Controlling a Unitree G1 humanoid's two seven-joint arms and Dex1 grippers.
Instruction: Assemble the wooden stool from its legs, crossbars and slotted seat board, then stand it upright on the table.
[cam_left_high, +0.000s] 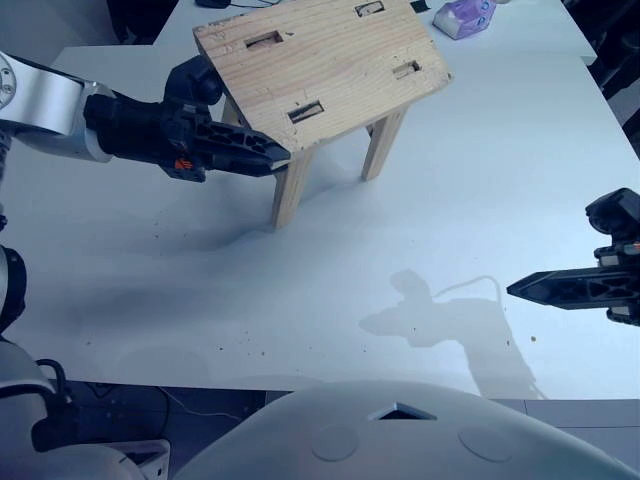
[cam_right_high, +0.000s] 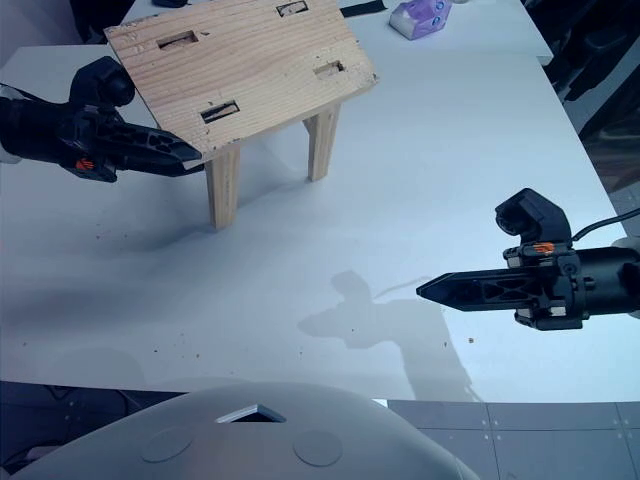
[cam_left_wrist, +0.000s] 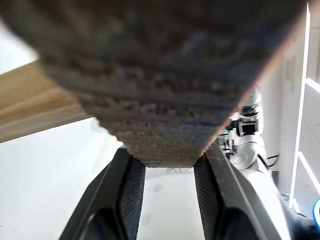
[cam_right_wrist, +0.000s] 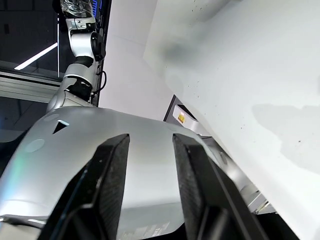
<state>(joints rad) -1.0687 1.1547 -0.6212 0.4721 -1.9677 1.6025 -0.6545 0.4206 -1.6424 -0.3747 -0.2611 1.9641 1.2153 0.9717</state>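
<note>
The stool (cam_left_high: 320, 70) is together and standing toward the far-left part of the table (cam_left_high: 420, 240). It's pale, grainy wood with a seat (cam_left_high: 340, 50) cut by four rectangular slots (cam_left_high: 305, 111), and wood shows inside each one. Two legs show under the seat: the near one (cam_left_high: 289, 190) has its foot on the tabletop and the other (cam_left_high: 384, 143) stands behind it to the right. From the head camera the seat looks slanted, and I can't tell whether every leg is down.

The left gripper (cam_left_high: 278, 155) is clamped on the seat's near-left edge, right at the corner above the near leg. In the left wrist view, both black fingers (cam_left_wrist: 132, 192) squeeze the rough end grain of the board (cam_left_wrist: 160, 100) between them.

The right gripper (cam_right_high: 422, 290) hangs over the table's right side, well apart from the stool, and points left. In the right wrist view its fingers (cam_right_wrist: 112, 172) stand a narrow gap apart with nothing between them.

At the table's far end, beyond the stool, sits a small purple thing (cam_left_high: 463, 15).
</note>
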